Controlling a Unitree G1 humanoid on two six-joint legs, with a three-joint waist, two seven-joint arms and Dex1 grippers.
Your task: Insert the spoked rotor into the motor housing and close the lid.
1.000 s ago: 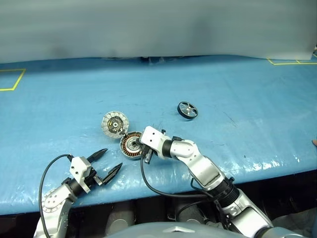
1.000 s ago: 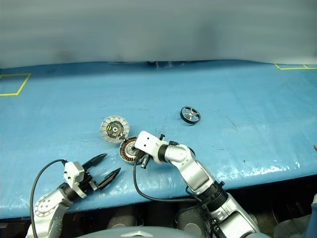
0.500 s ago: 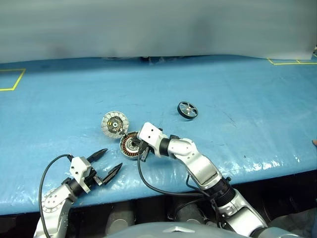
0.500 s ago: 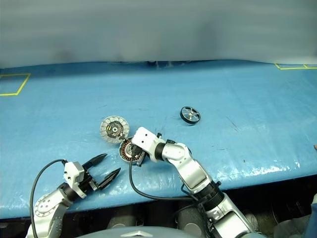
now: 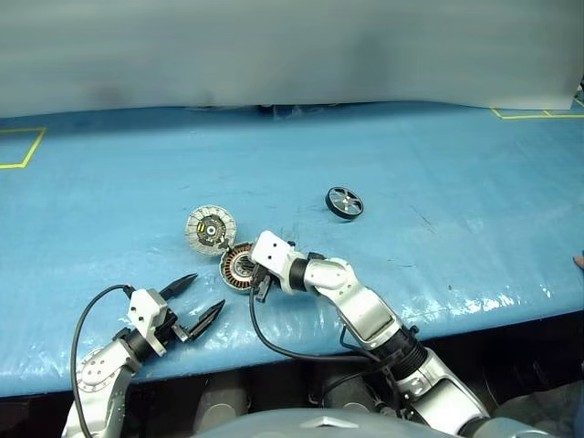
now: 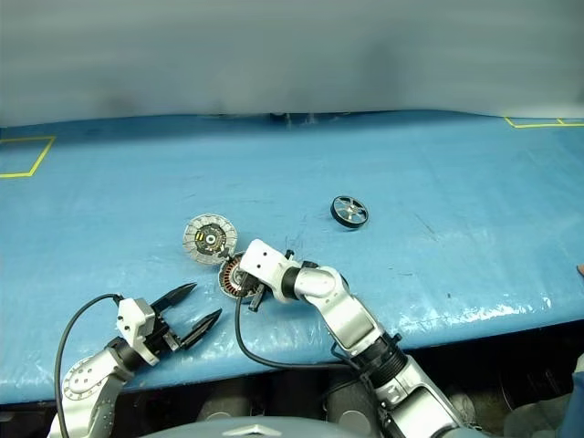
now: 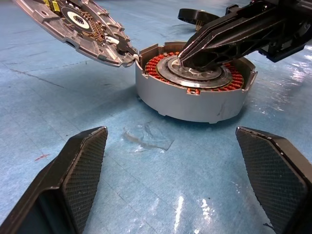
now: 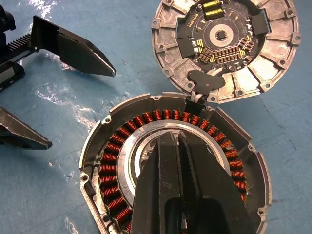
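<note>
The motor housing (image 5: 235, 271), a silver ring packed with copper windings, lies on the blue table near the front edge. My right gripper (image 8: 168, 140) is shut, and its tips rest at the housing's inner ring (image 7: 195, 73). The lid (image 5: 211, 228) lies just behind and to the left of the housing. Its dark centre faces up, it is tilted in the left wrist view, and its edge meets the housing's rim. The spoked rotor (image 5: 345, 203) lies tilted, apart to the right. My left gripper (image 5: 203, 301) stands open and empty, in front of the housing.
The table's front edge (image 5: 274, 360) runs beneath both arms. Yellow tape marks (image 5: 23, 146) sit at the far left and far right corners. A black cable (image 5: 274, 342) loops from the right wrist over the table front.
</note>
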